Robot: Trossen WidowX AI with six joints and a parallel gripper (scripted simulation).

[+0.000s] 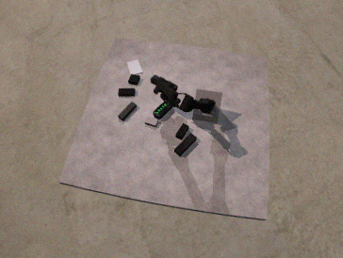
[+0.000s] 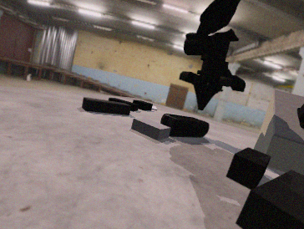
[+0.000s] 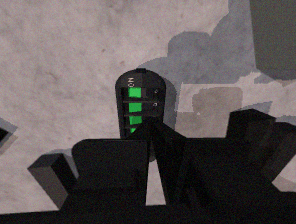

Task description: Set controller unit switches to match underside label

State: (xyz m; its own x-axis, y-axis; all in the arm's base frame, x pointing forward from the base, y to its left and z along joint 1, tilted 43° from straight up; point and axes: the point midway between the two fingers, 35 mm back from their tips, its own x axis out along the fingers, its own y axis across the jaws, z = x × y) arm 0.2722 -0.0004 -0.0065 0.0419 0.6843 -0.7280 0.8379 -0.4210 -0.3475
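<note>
Gripper (image 1: 171, 101) (image 2: 201, 109) (image 3: 150, 120) is fully shut, fingers together with nothing between them. It's pointing down, and from the side its tip looks clear of the controller, up in the air above the bench (image 1: 94, 160) (image 2: 83, 175) (image 3: 60, 60).

Going near to far in the side view: a big black block (image 1: 186, 145) (image 2: 273, 205) sits at the near right, with a smaller black block (image 1: 182, 131) (image 2: 249, 168) near it, just a bit farther back. Around the middle there's a low grey block (image 2: 150, 129), and just beyond it on the right is the controller unit (image 1: 165, 111) (image 2: 185, 125) (image 3: 142, 80), resting on its base with the switches facing up. From the wrist I get a row of green switch ends along one side plus an "ON" marking; the closed fingers cover the rest, so I can't tell how all six are set. Can't see the label either.

Off to the left, a bit farther back, is a long black block (image 1: 127, 111) (image 2: 106, 105). Past that come another black block (image 1: 126, 92) (image 2: 123, 103), then a small one (image 1: 134, 79) (image 2: 143, 104), with a flat white piece (image 1: 134, 67) (image 2: 154, 108) near it. Way at the back: a yellow and blue wall (image 2: 125, 54) with a brown door (image 2: 176, 97).
</note>
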